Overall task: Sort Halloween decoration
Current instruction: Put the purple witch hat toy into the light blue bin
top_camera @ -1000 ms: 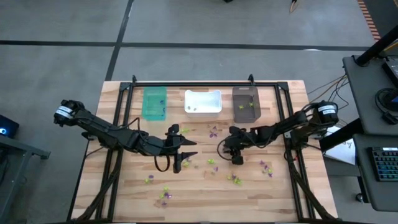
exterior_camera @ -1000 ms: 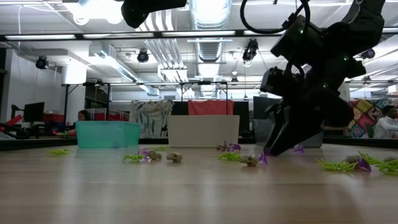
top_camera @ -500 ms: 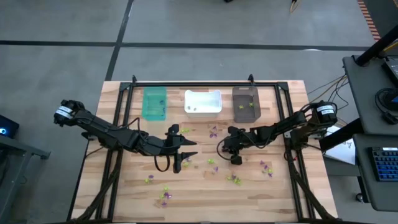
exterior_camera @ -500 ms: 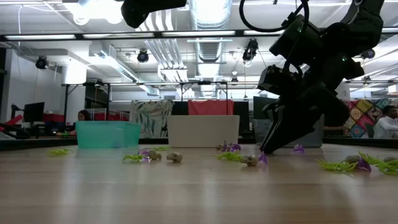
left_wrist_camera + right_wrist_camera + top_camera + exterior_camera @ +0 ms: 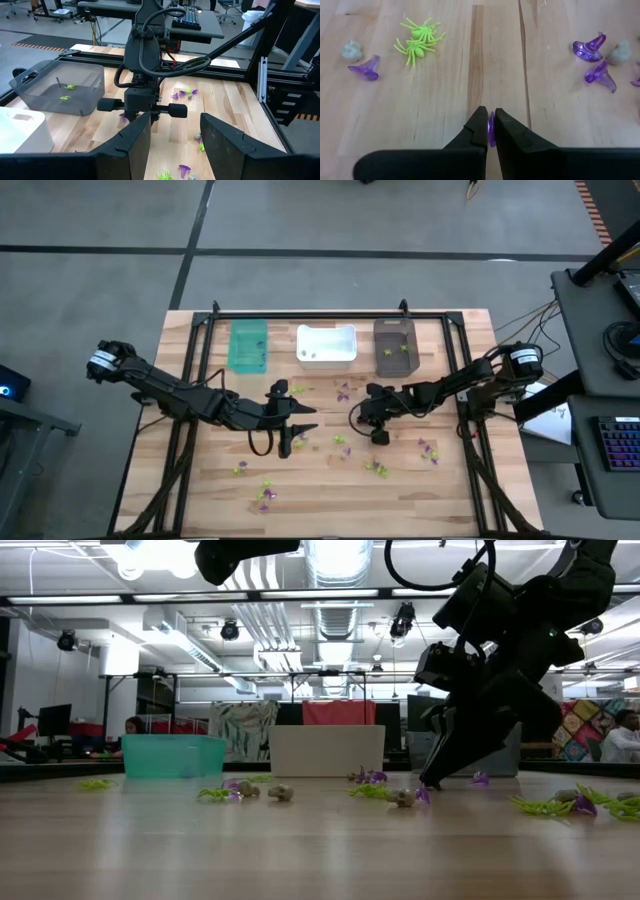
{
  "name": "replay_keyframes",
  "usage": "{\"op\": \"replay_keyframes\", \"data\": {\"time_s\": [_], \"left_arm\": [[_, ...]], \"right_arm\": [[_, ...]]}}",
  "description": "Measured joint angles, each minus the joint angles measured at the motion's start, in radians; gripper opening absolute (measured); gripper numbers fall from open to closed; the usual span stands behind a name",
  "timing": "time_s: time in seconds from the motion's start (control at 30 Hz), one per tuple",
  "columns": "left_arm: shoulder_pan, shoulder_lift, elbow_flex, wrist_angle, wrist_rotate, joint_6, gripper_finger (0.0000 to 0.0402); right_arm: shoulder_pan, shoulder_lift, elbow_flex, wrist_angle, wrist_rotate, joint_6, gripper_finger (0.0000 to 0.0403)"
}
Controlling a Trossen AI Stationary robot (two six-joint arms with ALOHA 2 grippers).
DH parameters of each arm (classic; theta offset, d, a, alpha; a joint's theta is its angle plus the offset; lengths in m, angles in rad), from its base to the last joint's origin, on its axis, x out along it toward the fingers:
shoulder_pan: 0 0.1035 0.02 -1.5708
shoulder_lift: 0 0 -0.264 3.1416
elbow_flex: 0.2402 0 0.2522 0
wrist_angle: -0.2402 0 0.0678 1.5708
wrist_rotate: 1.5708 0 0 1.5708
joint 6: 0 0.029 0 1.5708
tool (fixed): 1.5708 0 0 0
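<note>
right tool pinching a purple trinket near the middle of the tabletop

my right tool is low over the middle of the tabletop, its fingers narrowed onto a small purple trinket that sits edge-on between the tips. i judge this is the pick step, with the carry to a bin still to come.

the left tool waits just left of centre with its fingers part open and nothing in them, kept clear so the two arms don't crowd each other.

the rest of the halloween decoration is scattered across the wood: lime-green spiders, purple hats and pale greyish bits.

the teal bin, white bin and dark brown bin line the far edge, so sorted pieces travel away from the clutter.
</note>
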Motion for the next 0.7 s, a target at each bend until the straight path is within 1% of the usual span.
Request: {"op": "replay_keyframes", "data": {"time_s": [0.2, 0.43, 0.7], "left_arm": [[0.000, 0.000, 0.000, 0.002, 0.000, 0.000, 0.0155], [-0.006, -0.006, 0.006, 0.006, 0.000, 0.001, 0.0155], [-0.011, -0.042, 0.007, 0.007, 0.000, 0.004, 0.0155]], "right_arm": [[0.000, -0.011, 0.000, 0.002, 0.000, 0.006, 0.0009], [0.000, -0.079, -0.006, -0.028, 0.003, 0.013, 0.0007], [-0.013, -0.153, -0.005, 0.017, 0.010, 0.042, 0.0007]]}}
